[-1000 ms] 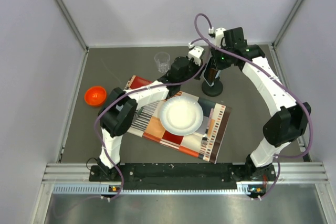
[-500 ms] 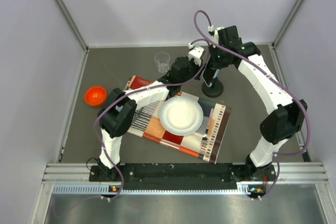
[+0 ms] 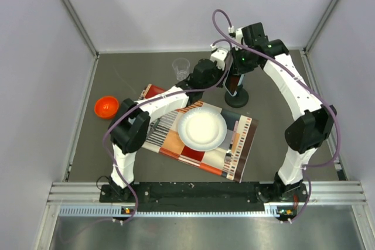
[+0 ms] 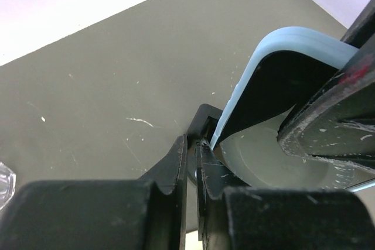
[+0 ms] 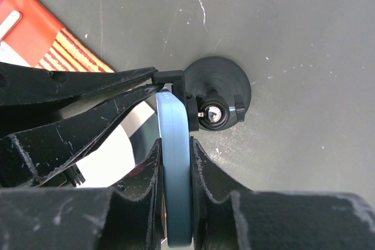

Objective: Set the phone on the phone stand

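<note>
My right gripper (image 3: pixel 236 79) (image 5: pixel 174 144) is shut on the phone (image 5: pixel 177 197), gripping its two flat faces. The phone, black with a light blue rim, stands on edge just above the phone stand (image 3: pixel 237 99). In the right wrist view the stand's round black base (image 5: pixel 225 77) and clamp head lie right beside the phone's lower end. My left gripper (image 3: pixel 222 81) (image 4: pixel 192 140) is shut on the stand's clamp part (image 4: pixel 205 120) from the left. The phone's blue corner (image 4: pixel 275 39) shows in the left wrist view, close to that clamp.
A clear plastic cup (image 3: pixel 181 68) stands to the left of the left gripper. An orange bowl (image 3: pixel 106 107) sits at the left. A white plate (image 3: pixel 202 129) lies on a patterned mat (image 3: pixel 241 156) in front of the stand. Grey walls enclose the table.
My right wrist has shifted a little left and back with the phone, bringing it closer over the stand. The left gripper has stayed at the stand.
</note>
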`<state>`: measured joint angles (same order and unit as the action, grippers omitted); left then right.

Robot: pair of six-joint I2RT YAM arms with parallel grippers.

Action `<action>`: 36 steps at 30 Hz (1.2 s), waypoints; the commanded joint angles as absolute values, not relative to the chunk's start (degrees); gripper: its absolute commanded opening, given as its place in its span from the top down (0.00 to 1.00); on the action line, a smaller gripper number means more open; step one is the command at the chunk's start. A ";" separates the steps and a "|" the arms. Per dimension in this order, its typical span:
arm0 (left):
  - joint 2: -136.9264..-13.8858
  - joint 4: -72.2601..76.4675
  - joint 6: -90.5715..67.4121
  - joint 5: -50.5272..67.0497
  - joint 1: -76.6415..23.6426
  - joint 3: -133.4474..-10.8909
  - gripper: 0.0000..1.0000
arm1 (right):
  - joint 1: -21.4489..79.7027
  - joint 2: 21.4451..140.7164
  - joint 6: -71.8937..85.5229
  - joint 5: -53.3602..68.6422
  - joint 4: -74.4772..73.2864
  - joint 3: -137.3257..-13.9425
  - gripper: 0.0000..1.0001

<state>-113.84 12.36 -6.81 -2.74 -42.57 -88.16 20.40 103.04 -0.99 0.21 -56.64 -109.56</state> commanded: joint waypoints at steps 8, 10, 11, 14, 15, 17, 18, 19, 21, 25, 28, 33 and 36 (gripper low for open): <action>-102.93 -10.28 -10.98 -12.67 -40.78 -91.76 0.72 | 13.36 108.72 -11.51 -11.17 -59.94 -112.41 1.00; -100.82 -10.63 -10.90 -12.83 -40.78 -89.92 0.61 | 13.10 108.90 -12.30 -7.76 -60.03 -112.67 1.00; -100.11 -10.72 -11.42 -12.83 -40.69 -89.13 0.59 | 13.10 108.98 -12.39 -7.30 -59.94 -112.68 1.00; -98.61 -11.07 -10.99 -11.43 -40.34 -87.54 0.54 | 13.01 108.90 -13.53 -4.49 -59.77 -112.67 1.00; -98.61 -12.12 -11.25 -12.03 -40.25 -87.97 0.54 | 13.01 108.98 -13.80 -4.40 -59.77 -112.68 1.00; -97.21 -12.14 -11.78 -12.57 -40.17 -86.93 0.52 | 12.57 108.72 -13.80 -4.40 -59.85 -112.76 1.00; -96.69 -11.35 -11.95 -11.96 -39.82 -86.14 0.52 | 12.22 108.63 -13.80 -3.61 -59.85 -112.76 1.00; -95.98 -10.90 -12.21 -11.52 -39.55 -85.61 0.51 | 12.13 108.20 -13.62 -2.99 -59.85 -112.85 1.00; -95.89 -10.55 -13.09 -8.10 -38.68 -85.60 0.50 | 11.87 107.58 -13.45 -1.77 -59.85 -112.50 1.00; -95.98 -10.20 -14.32 -3.96 -38.32 -85.17 0.50 | 11.69 106.27 -10.99 -0.88 -59.94 -111.89 0.94; -95.72 -9.41 -15.29 -1.59 -38.32 -84.64 0.50 | 11.25 105.39 -7.49 1.04 -59.77 -111.88 0.81; -96.06 -4.86 -16.00 6.39 -37.71 -83.85 0.49 | 10.99 103.72 -4.22 1.41 -59.68 -112.67 0.69; -97.20 -0.54 -17.31 16.77 -36.21 -83.32 0.47 | 10.99 102.92 -4.22 1.32 -59.68 -111.62 0.61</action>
<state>-97.71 -9.08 -15.42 4.01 -37.69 -83.68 11.68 106.04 -5.54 3.46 -57.47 -112.44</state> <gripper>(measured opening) 0.517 0.342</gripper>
